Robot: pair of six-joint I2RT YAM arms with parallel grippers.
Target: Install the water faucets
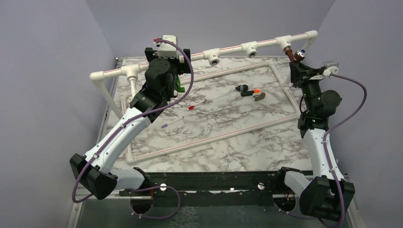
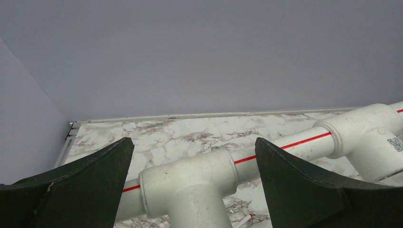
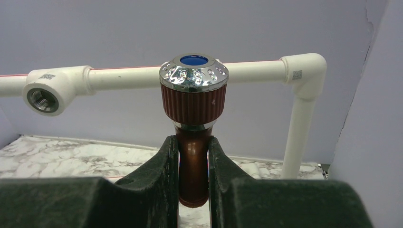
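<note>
The reddish-brown faucet [image 3: 193,102], with a chrome cap and blue dot, stands upright in front of the white pipe frame [image 3: 252,69]. My right gripper [image 3: 193,183] is shut on its lower body. In the top view that faucet [image 1: 295,56] sits at the frame's right T-fitting [image 1: 285,44], with the right gripper [image 1: 299,66] just below it. My left gripper [image 2: 194,183] is open, its jaws on either side of a white T-fitting [image 2: 190,190] without touching it. In the top view a bright green piece [image 1: 178,86], likely the green faucet, shows beside the left gripper [image 1: 167,53], mostly hidden.
A small black piece with an orange tip [image 1: 249,91] and a small brownish part [image 1: 259,97] lie on the marble table. A thin stick with a red tip [image 1: 192,108] and one with a purple tip [image 1: 165,126] lie mid-table. A flat white pipe rectangle [image 1: 209,140] borders the work area.
</note>
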